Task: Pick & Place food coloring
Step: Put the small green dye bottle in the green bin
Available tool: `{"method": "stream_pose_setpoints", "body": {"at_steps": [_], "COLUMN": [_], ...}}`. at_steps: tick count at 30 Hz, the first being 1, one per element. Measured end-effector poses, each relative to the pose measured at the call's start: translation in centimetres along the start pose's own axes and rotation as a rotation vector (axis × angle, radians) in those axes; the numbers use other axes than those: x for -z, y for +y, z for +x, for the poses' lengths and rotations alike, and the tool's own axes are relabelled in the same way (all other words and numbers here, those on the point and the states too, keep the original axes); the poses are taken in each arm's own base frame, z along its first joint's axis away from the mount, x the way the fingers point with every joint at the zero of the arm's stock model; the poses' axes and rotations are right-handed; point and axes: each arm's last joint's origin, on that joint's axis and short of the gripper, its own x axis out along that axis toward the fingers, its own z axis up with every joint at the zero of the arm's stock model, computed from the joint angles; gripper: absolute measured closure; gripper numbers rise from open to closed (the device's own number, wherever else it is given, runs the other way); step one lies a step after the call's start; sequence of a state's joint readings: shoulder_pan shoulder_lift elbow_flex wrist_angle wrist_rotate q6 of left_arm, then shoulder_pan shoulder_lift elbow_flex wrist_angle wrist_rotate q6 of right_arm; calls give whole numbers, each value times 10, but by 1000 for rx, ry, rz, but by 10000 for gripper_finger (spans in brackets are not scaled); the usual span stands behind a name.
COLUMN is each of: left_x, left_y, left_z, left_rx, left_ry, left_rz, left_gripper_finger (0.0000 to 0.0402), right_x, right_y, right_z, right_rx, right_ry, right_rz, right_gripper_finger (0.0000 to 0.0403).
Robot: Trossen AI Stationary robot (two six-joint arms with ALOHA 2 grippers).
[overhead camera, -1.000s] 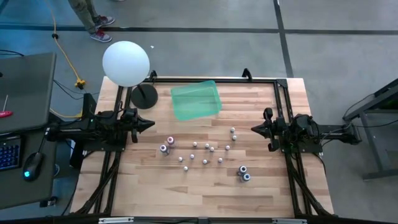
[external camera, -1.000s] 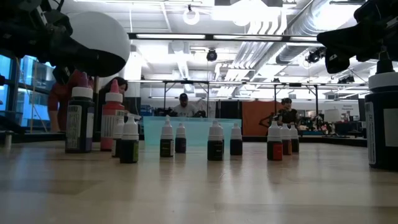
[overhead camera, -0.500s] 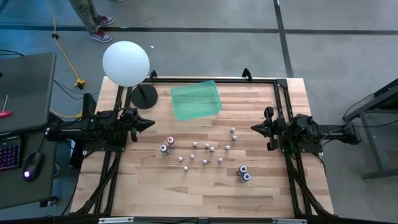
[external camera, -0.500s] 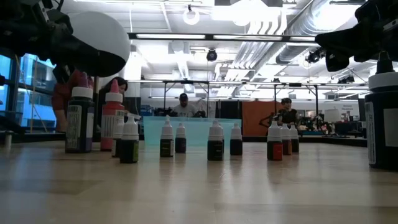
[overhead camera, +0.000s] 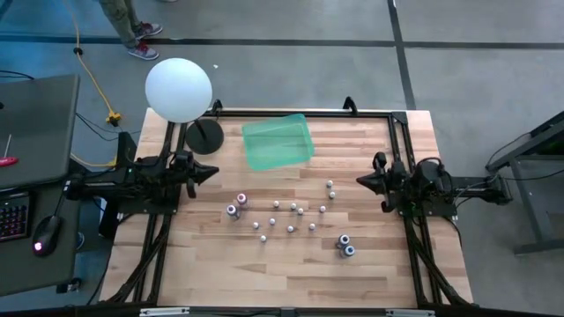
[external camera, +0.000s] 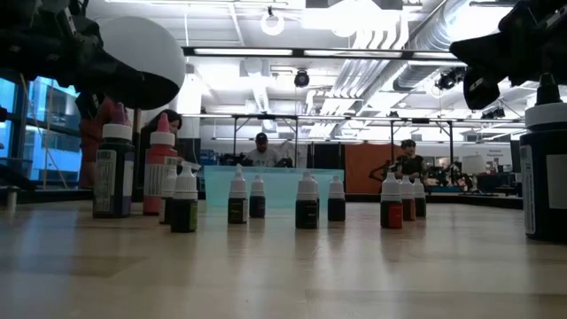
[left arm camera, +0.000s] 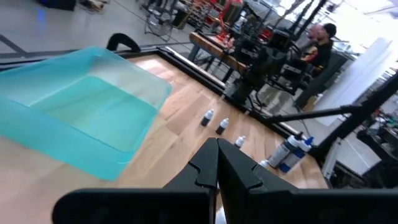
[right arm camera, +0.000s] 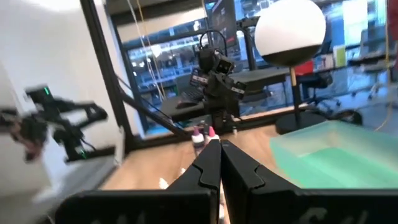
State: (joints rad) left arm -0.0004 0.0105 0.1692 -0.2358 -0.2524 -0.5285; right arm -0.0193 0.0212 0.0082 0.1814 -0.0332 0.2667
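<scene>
Both arms waited at the table's sides as the job of moving the food coloring (overhead camera: 291, 220) had yet to begin. The tiny bottles stood scattered on the wooden table (overhead camera: 291, 273), all on the near side of the green tray (overhead camera: 278, 141), which lay empty at the far edge. A purple- and pink-capped pair (overhead camera: 236, 205) stood nearest the left arm, and a blue-capped pair (overhead camera: 345, 245) sat farthest from the tray, toward the right arm.

The left gripper (overhead camera: 211, 173) hung level with the tray's near edge, off to its left, its fingers pressed together and holding nothing. The right gripper (overhead camera: 361, 181) sat opposite, well to the tray's right, likewise closed and empty.

Over the past second almost nothing had changed: no bottle had shifted, the tray stayed bare, and only the right arm appeared to have stirred slightly at its wrist, by the level view. That suggested the task stood at its very start, with every bottle still to be lifted. A white globe lamp (overhead camera: 179, 88) stood beyond the tray's left corner.
</scene>
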Motion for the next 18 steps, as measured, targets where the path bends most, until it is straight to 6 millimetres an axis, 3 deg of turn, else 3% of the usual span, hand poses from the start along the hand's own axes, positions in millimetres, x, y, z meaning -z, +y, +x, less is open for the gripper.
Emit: {"method": "stream_pose_setpoints", "body": {"at_steps": [9, 18], "left_x": [-1, 0], "left_y": [1, 1], "left_z": [0, 0], "left_rx": [-26, -26], "left_ry": [-17, -7], "left_rz": [0, 2], "left_gripper_finger": [401, 401], "right_x": [-9, -8], "right_y": [1, -1], "right_z": [0, 0], "right_rx": [10, 57], "right_ry": [-105, -101], "right_rz": [141, 144], "right_gripper_finger": [402, 402]}}
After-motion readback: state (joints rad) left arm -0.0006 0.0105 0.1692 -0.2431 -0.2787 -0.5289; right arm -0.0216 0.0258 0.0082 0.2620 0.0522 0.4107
